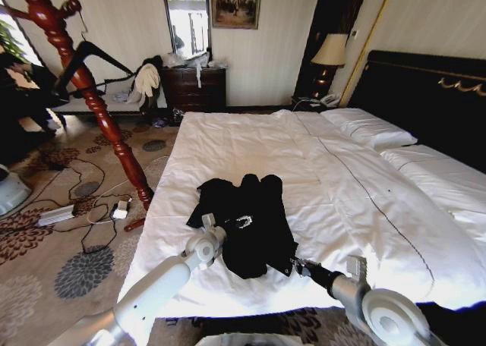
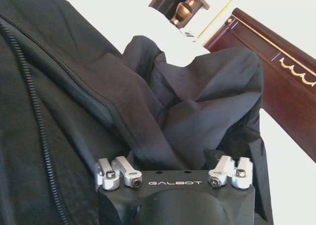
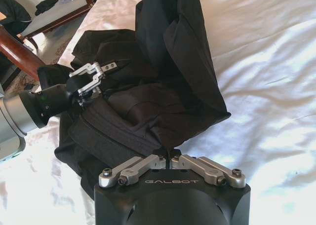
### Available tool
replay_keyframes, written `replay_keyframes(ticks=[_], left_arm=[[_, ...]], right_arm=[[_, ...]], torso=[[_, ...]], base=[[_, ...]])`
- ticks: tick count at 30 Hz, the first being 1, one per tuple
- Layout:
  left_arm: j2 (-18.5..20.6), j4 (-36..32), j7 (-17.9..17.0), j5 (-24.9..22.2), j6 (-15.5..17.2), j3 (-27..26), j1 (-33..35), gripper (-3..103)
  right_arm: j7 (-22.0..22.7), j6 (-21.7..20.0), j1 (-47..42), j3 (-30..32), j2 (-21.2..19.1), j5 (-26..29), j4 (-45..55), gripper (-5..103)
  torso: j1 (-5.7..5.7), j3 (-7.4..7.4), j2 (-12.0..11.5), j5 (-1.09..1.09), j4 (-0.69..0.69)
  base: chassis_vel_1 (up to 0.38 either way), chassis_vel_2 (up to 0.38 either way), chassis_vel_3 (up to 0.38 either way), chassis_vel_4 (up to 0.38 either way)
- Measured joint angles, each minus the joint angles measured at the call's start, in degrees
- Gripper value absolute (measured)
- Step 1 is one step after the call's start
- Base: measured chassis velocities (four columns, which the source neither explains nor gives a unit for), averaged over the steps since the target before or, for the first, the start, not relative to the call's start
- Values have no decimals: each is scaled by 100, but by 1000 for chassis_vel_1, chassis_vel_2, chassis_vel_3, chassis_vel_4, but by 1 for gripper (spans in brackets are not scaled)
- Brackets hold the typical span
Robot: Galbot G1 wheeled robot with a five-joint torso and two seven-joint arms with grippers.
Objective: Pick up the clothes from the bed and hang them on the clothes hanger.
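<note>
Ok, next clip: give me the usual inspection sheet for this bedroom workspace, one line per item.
Surface: bed, rumpled white sheets, black headboard.
Job's things: black clothes crumpled near the bed's foot edge; clothes hanger hanging on the wooden coat stand.
Clutter: cream garment over the far chair.
Grippers: left end effector open over the clothes; right end effector pinched shut on the clothes' edge.
Cables: cords and a power strip on the carpet by the stand.
Surroundings: dresser, lamp, patterned carpet.
</note>
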Motion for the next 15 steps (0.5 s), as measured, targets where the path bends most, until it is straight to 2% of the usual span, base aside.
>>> replay_keyframes(ticks=[1,5,7,8,11,14,15], left_arm=[[0,0,0,0,0,0,0,81],[-30,3,4,79,9,44,-60,60],[-44,27,3,86,9,46,-81,60],[-84,77,1,89,9,60,-141,49],[-121,98,-8,82,9,69,-207,43],[-155,112,-57,5,7,60,-260,27],[-155,112,-57,5,7,60,-260,27]], right_arm=[[0,0,0,0,0,0,0,0],[0,2,22,1,-7,1,-2,0],[0,2,30,-4,-7,1,-8,0],[2,3,56,-35,-3,1,-22,0],[7,3,73,-60,13,1,-23,0],[9,3,39,-41,19,0,-10,0],[9,3,39,-41,19,0,-10,0]], torso=[[0,0,0,0,0],[0,0,0,0,0],[0,0,0,0,0],[0,0,0,-1,0],[0,0,0,0,0],[0,0,0,-1,0],[0,0,0,-1,0]], base=[[0,0,0,0],[0,0,0,0],[0,0,0,0],[0,0,0,0],[0,0,0,0],[0,0,0,0],[0,0,0,0]])
